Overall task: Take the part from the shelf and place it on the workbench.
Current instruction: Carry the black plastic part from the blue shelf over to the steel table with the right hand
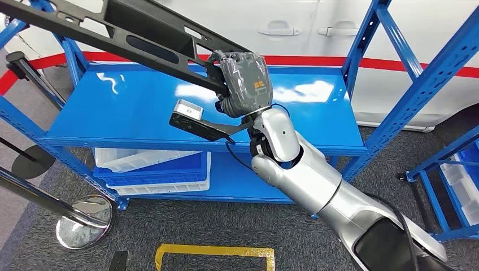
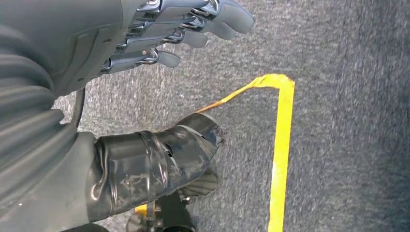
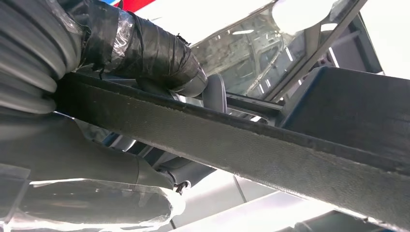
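Part gripped by right hand above shelf, left hand loosely spread, empty

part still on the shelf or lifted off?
Lifted off. The right robot hand grips the long black part, which slants above the blue shelf without touching it.

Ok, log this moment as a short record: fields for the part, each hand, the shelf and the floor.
part: long black part, lifted above the blue shelf top, slanting up toward the far left
right hand: right hand grips the part at its near end
left hand: left hand holds nothing, hangs over grey carpet, fingers apart
shelf: blue shelf, top level bare where it shows; white and blue bins stacked on the lower level
floor: yellow tape outline on the carpet in front of the shelf
workbench: cannot tell where it is
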Robot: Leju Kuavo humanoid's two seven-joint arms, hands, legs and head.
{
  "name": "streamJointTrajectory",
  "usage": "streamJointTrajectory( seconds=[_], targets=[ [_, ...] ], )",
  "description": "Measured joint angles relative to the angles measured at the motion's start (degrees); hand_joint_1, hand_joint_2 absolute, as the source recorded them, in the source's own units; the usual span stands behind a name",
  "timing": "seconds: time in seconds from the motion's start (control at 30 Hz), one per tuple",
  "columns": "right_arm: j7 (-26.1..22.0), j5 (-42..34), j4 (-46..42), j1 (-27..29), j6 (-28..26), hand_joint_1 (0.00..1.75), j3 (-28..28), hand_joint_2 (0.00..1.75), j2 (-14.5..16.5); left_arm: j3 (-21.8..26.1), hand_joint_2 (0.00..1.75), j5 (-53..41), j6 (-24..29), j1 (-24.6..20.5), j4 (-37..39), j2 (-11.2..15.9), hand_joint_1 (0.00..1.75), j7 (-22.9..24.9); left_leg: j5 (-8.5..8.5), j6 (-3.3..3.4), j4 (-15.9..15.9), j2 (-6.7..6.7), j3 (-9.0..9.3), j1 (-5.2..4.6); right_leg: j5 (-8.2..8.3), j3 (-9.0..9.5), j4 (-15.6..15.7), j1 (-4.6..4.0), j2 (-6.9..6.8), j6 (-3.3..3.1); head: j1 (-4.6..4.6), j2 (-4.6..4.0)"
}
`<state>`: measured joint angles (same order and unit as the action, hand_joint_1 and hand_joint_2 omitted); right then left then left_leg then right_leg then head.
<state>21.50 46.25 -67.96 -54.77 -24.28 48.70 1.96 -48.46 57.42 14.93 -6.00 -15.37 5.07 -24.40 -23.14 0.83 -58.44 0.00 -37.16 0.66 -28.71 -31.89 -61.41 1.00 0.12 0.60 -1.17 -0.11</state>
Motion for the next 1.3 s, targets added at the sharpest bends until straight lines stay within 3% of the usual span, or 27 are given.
streamJointTrajectory(
  seconds=[0.07,0.13,0.2,0.27,0.3,0.33,0.37,0.43,0.5,0.57,0.63,0.67,0.7,0.77,0.8,0.83,0.87,0.9,0.97,1.03,1.13,1.2,1.3],
  targets=[
    [0.0,-0.3,0.5,-0.1,0.0,1.75,0.0,1.75,0.0,0.0,1.75,-0.1,0.0,0.1,0.0,0.1,0.00,0.1,0.68,-0.85,-0.2,-0.05,-0.54,0.04,0.13,0.14,1.2,-0.44,0.12,-0.78,-0.02,0.00],
    [-0.1,-0.7,1.0,-0.1,0.0,1.75,0.0,1.75,-0.1,0.0,1.75,-0.1,0.0,0.3,0.0,0.2,0.00,0.2,0.55,-1.57,-0.5,-0.10,-1.13,0.33,1.05,-0.53,1.5,-0.35,0.03,-1.80,0.03,0.00],
    [-0.1,-1.0,1.3,-0.2,0.0,1.75,0.0,1.75,-0.1,0.0,1.75,0.1,-0.1,0.4,0.0,0.2,0.00,0.3,-2.94,-2.05,-3.7,-0.11,-2.58,0.55,2.21,-1.53,1.8,-0.22,-0.11,-2.73,-0.06,0.00],
    [-0.1,-1.2,1.4,-0.1,0.1,1.75,0.0,1.75,-0.1,0.0,1.75,0.2,-0.1,0.3,0.0,0.2,0.00,0.3,-8.14,-2.40,-10.7,-0.09,-4.57,0.59,3.27,-2.90,1.8,-0.39,-0.14,-3.15,-0.14,0.00],
    [-0.1,-1.2,1.5,-0.1,0.2,1.75,0.0,1.75,-0.1,0.0,1.75,0.3,-0.1,0.3,0.0,0.3,0.00,0.3,-9.59,-2.49,-13.9,-0.09,-5.14,0.59,3.79,-3.63,1.8,-0.48,-0.14,-3.20,-0.14,0.00],
    [-0.1,-1.2,1.6,0.0,0.4,1.75,0.0,1.75,-0.1,0.0,1.75,0.3,-0.1,0.4,0.0,0.3,0.00,0.3,-9.81,-2.50,-15.6,-0.09,-5.01,0.58,4.30,-4.35,1.8,-0.56,-0.13,-3.20,-0.14,0.00],
    [0.0,-1.2,1.6,0.1,0.5,1.75,0.0,1.75,-0.1,0.0,1.75,0.3,0.0,0.4,0.0,0.3,0.00,0.3,-8.87,-2.42,-15.3,-0.10,-3.91,0.56,4.78,-5.04,1.7,-0.61,-0.12,-3.17,-0.14,0.00],
    [0.0,-1.2,1.7,0.2,0.8,1.75,0.0,1.75,-0.1,0.0,1.75,0.3,0.0,0.3,0.0,0.3,0.00,0.4,-6.27,-2.02,-9.4,-0.11,0.84,0.50,5.65,-6.20,1.5,-0.66,-0.11,-2.98,-0.15,0.00],
    [0.1,-1.1,1.7,0.2,0.9,1.75,0.0,1.75,-0.1,0.0,1.75,0.3,0.0,0.1,0.0,0.3,0.00,0.5,-6.01,-1.46,-2.1,-0.16,5.76,0.15,6.43,-6.84,1.5,-0.72,-0.14,-2.50,-0.11,0.00],
    [0.1,-1.0,1.7,0.2,0.9,1.75,0.0,1.75,-0.1,0.0,1.75,0.3,0.0,0.1,0.0,0.4,0.00,0.7,-6.48,-0.97,0.7,-0.24,7.23,-0.29,7.19,-6.94,1.7,-0.64,-0.19,-1.83,-0.24,0.00],
    [0.1,-1.0,1.7,0.2,0.9,1.75,0.0,1.75,-0.1,0.1,1.75,0.3,0.0,0.1,0.1,0.4,0.00,0.7,-5.44,-0.29,1.2,-0.14,6.79,-0.27,7.67,-7.01,2.0,-0.55,-0.13,-1.11,-0.41,0.00],
    [0.1,-1.1,1.8,0.2,0.9,1.75,0.0,1.75,-0.2,0.1,1.75,0.3,0.0,0.1,0.1,0.4,0.00,0.8,-4.77,0.16,1.5,-0.02,6.55,-0.15,6.79,-7.37,1.4,-0.54,-0.10,-0.84,-0.36,0.00],
    [0.1,-1.1,1.8,0.2,0.9,1.75,0.0,1.75,-0.2,0.1,1.75,0.3,0.0,0.0,0.0,0.4,0.00,0.8,-4.00,0.65,1.8,0.12,6.16,-0.02,4.91,-8.02,-0.3,-0.53,-0.06,-0.59,-0.29,0.00],
    [0.1,-1.2,1.9,0.3,0.9,1.75,0.0,1.75,-0.4,0.1,1.75,0.2,0.0,0.0,0.1,0.4,0.00,0.9,-2.82,1.17,1.9,0.26,4.99,0.04,-0.60,-9.97,-6.8,-0.42,-0.05,-0.31,-0.15,0.00],
    [0.1,-1.2,1.9,0.5,0.9,1.75,0.0,1.75,-0.4,0.1,1.75,0.2,0.0,0.0,0.1,0.4,0.00,1.0,-2.34,1.23,1.8,0.28,4.29,0.02,-2.60,-10.82,-10.5,-0.39,-0.05,-0.16,-0.13,0.00],
    [0.1,-1.2,2.0,0.6,0.9,1.75,0.0,1.75,-0.5,0.1,1.75,0.2,0.0,0.0,0.1,0.4,0.00,1.0,-1.91,1.19,1.6,0.29,3.56,0.01,-3.35,-11.13,-13.1,-0.37,-0.06,-0.03,-0.11,0.00],
    [0.1,-1.2,2.1,0.7,0.9,1.75,0.0,1.75,-0.5,0.1,1.75,0.2,0.0,0.1,0.1,0.4,0.00,1.0,-1.51,1.12,1.4,0.29,2.80,0.00,-2.94,-10.55,-14.0,-0.34,-0.06,0.06,-0.11,0.00],
    [0.2,-1.2,2.1,0.8,1.0,1.75,0.0,1.75,-0.6,0.1,1.75,0.2,0.0,0.1,0.1,0.4,0.00,1.0,-1.19,1.02,1.1,0.29,2.07,0.01,-1.70,-9.01,-12.8,-0.30,-0.06,0.09,-0.11,0.00],
    [0.3,-1.3,2.2,0.8,1.1,1.75,0.0,1.75,-0.7,0.1,1.75,0.1,0.1,0.1,0.1,0.4,0.00,1.0,-0.71,0.67,0.3,0.25,0.71,-0.05,0.31,-3.72,-5.9,-0.29,-0.06,-0.08,-0.11,0.00],
    [0.5,-1.5,2.1,0.8,1.3,1.75,0.0,1.75,-0.7,0.1,1.75,-0.2,0.2,0.1,0.1,0.4,0.00,1.0,-0.21,0.08,-0.4,0.20,-0.20,-0.13,0.28,-0.24,-0.1,-0.55,0.02,-0.52,-0.20,0.00],
    [0.7,-1.9,2.0,1.0,1.8,1.75,0.0,1.75,-0.9,0.1,1.75,-0.3,0.2,0.2,0.1,0.4,0.00,0.8,0.61,-1.09,-0.5,0.14,-0.82,0.02,0.85,-0.40,1.4,-0.79,0.04,-1.66,-0.12,0.00],
    [1.2,-2.1,1.9,1.1,2.1,1.75,0.0,1.75,-1.1,0.1,1.75,-0.3,0.2,0.4,0.1,0.4,0.00,0.7,-1.66,-1.71,-2.3,0.12,-1.98,0.22,2.00,-1.28,1.7,-0.62,-0.06,-2.64,-0.22,0.00],
    [2.6,-2.2,1.1,1.1,3.1,1.75,0.0,1.75,-1.7,0.1,1.75,-0.3,0.2,0.4,0.1,0.3,0.00,0.7,-8.85,-2.20,-11.8,0.13,-4.97,0.36,3.58,-3.15,1.8,-0.62,-0.11,-3.27,-0.38,0.00]
  ],
)
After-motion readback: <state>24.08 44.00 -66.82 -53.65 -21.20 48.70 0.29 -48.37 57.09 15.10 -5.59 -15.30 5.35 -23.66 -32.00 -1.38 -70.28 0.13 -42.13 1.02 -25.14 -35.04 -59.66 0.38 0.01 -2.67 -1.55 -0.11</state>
